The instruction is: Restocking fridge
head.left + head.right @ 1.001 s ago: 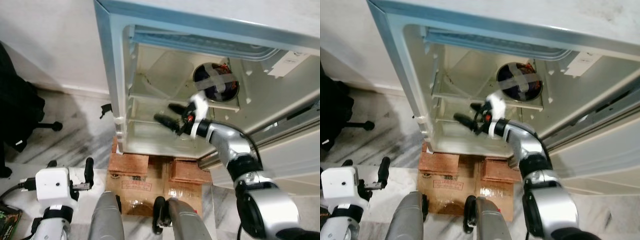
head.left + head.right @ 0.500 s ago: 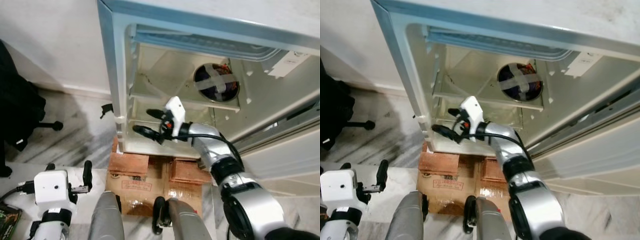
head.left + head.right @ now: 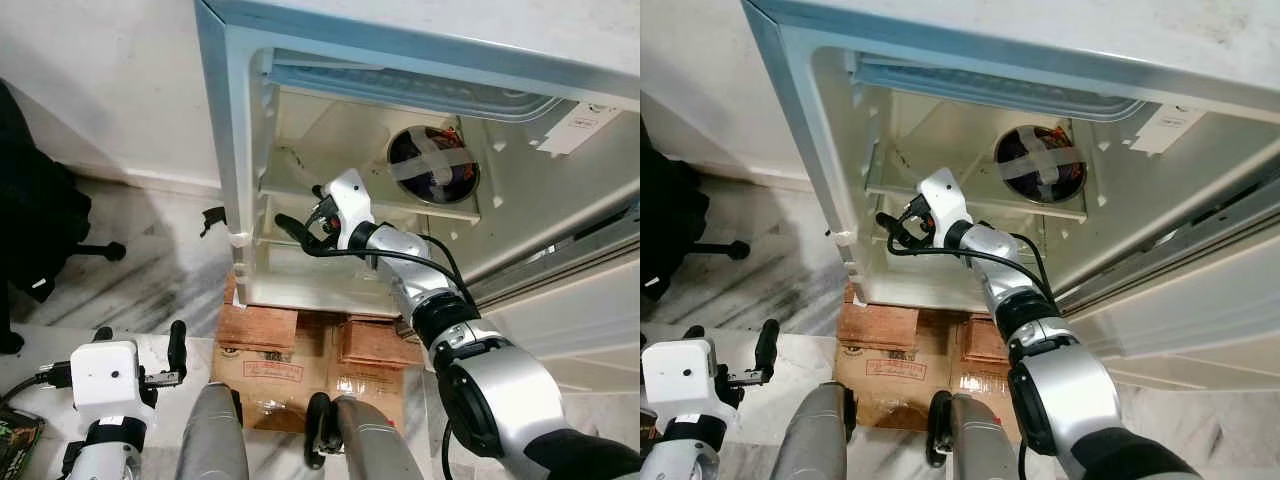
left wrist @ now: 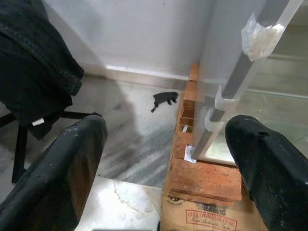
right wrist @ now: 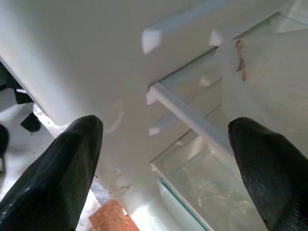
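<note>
The white fridge stands open on the floor with a bare interior. A glass shelf crosses it, and a round dark opening crossed with tape sits in the back wall. My right arm reaches inside; the right gripper is at the front left of the shelf, close to the left inner wall. It is open, with nothing between its fingers. My left gripper hangs low at the left, outside the fridge, open and holding nothing; its fingers point at the fridge's lower left corner.
The fridge rests on bricks and cardboard boxes. A black chair with dark clothes stands at the left on the marble floor. The fridge door swings out to the right. My legs are near the boxes.
My right gripper has moved left from the middle of the fridge interior to the front edge of the shelf by the left wall. The left arm has barely moved.
</note>
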Available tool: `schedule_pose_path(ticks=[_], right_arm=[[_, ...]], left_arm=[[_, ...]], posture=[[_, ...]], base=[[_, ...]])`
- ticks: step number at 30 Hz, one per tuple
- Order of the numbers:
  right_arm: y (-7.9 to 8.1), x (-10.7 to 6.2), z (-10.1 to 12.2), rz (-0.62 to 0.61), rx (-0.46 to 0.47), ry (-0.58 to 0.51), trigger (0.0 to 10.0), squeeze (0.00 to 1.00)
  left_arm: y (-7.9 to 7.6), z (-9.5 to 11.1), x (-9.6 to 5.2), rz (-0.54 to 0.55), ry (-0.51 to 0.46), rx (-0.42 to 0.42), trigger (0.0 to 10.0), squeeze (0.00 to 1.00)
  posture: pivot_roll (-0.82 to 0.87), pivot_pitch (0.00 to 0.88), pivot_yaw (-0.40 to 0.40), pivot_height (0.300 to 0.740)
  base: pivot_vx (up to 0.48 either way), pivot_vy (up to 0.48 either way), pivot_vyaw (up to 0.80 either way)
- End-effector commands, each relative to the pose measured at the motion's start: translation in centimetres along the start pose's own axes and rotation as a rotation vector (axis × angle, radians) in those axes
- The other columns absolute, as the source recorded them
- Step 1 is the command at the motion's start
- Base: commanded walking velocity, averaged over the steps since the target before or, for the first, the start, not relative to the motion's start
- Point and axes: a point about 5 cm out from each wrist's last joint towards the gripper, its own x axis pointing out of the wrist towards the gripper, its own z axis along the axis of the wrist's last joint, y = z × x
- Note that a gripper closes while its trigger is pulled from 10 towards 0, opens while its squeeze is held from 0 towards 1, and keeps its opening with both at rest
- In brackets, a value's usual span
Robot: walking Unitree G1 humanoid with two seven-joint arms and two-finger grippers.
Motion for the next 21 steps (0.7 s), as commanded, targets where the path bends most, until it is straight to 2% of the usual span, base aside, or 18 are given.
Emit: schedule_pose_path(ticks=[1,5,7,9,11,16,17,18,21], right_arm=[[-0.5,-0.9,-1.3,-0.029,0.01,0.025,10.0,1.0],[-0.8,-1.3,-1.5,-0.059,0.001,0.021,10.0,1.0],[-0.7,-1.5,-1.5,-0.045,0.035,-0.009,10.0,1.0],[-0.8,-1.6,-1.5,-0.058,-0.005,-0.012,10.0,1.0],[-0.9,-1.7,-1.4,-0.064,-0.001,-0.019,10.0,1.0],[-0.4,-2.1,-1.0,-0.001,0.052,-0.098,10.0,1.0],[-0.3,-2.5,-1.0,0.009,0.049,-0.123,10.0,0.26],[-0.1,-3.2,-1.1,0.02,0.06,-0.148,10.0,0.0],[0.0,-4.5,-1.7,0.005,0.088,-0.155,10.0,0.0]], left_arm=[[0.0,-0.3,-0.1,-0.001,0.016,0.011,10.0,0.0],[0.2,-0.2,0.4,0.007,0.005,0.021,10.0,0.0],[0.4,-0.2,0.9,0.008,0.0,0.024,10.0,0.0],[0.2,-0.1,1.4,0.001,-0.008,0.024,10.0,0.0],[0.0,-0.1,1.6,-0.006,-0.014,0.024,10.0,0.0],[-0.2,-0.1,2.4,-0.012,-0.025,0.021,10.0,0.0],[-0.2,-0.1,2.6,-0.016,-0.029,0.018,10.0,0.0],[-0.3,-0.1,2.9,-0.021,-0.032,0.013,10.0,0.0],[-0.6,-0.3,3.3,-0.038,-0.035,0.004,10.0,0.0]], posture=[[0.31,0.275,-0.163,0.74],[0.3,0.265,-0.161,0.74],[0.3,0.252,-0.16,0.74],[0.29,0.235,-0.157,0.74],[0.28,0.225,-0.158,0.74],[0.25,0.192,-0.156,0.74],[0.24,0.184,-0.155,0.74],[0.23,0.172,-0.154,0.74],[0.21,0.154,-0.151,0.74]], base=[[0.0,0.0,0.0],[0.0,0.0,0.0],[0.0,0.0,0.0],[0.0,0.0,0.0],[0.0,0.0,0.0],[0.0,0.0,0.0],[0.0,0.0,0.0],[0.0,0.0,0.0],[0.0,0.0,0.0]])
